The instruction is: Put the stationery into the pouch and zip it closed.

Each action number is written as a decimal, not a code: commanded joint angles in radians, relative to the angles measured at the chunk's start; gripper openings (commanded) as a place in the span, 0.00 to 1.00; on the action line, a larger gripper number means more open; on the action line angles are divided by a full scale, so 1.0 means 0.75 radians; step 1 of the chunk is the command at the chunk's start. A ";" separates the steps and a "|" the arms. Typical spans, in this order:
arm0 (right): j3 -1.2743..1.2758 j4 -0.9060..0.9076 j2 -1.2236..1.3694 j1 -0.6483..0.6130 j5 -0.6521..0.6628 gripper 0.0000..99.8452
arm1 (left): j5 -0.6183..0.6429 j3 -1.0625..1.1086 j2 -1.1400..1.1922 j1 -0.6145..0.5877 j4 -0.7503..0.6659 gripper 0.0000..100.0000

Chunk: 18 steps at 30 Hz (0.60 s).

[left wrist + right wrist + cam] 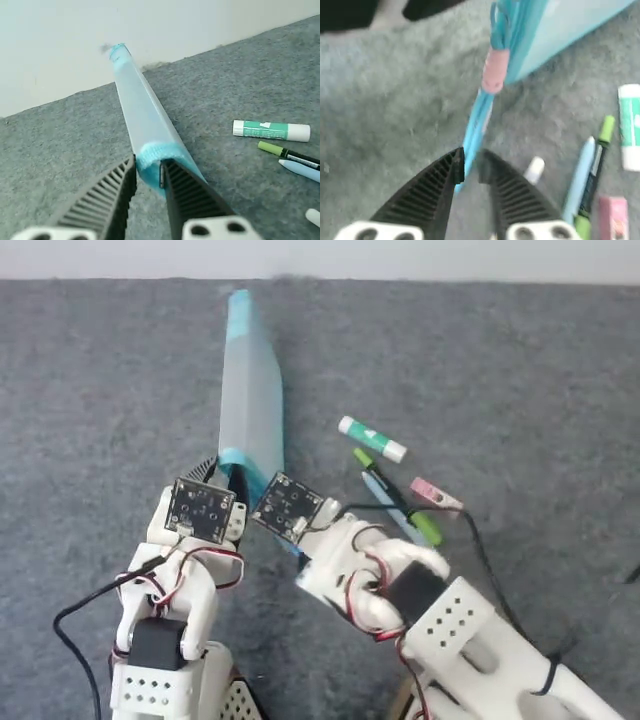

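On the grey counter (100, 390) the pouch (250, 390) stands on edge, its near end pinched in the left claw (148, 167). The right claw (470, 160) is slightly open near the pouch's blue cord (479, 122); the right wrist view shows a pink tab (495, 70) on it. At least 5 items lie beside the pouch: glue stick (372, 438), green pen (597, 160), blue pen (580, 175), eraser (435, 494), white-ended item.

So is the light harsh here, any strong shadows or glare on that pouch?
High view: soft, even light, the pouch casts barely any shadow on the grey mat. Left wrist view: no glare on the pouch, faint shadow under the glue stick. Right wrist view: equally flat light on the zip cord.
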 commanded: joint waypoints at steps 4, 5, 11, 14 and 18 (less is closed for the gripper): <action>0.006 -0.279 0.007 -0.062 -0.098 0.24 | 0.000 -0.024 -0.010 -0.002 -0.055 0.07; 0.006 -0.308 0.034 -0.062 -0.100 0.24 | 0.000 -0.032 -0.010 -0.002 -0.053 0.07; 0.006 -0.517 0.244 -0.058 -0.100 0.21 | 0.031 -0.042 -0.010 -0.063 -0.055 0.07; 0.006 -0.631 0.322 -0.058 -0.100 0.16 | 0.031 -0.058 -0.010 -0.080 -0.051 0.07; 0.004 -0.682 0.388 -0.034 -0.104 0.13 | 0.033 -0.062 -0.010 -0.080 -0.047 0.07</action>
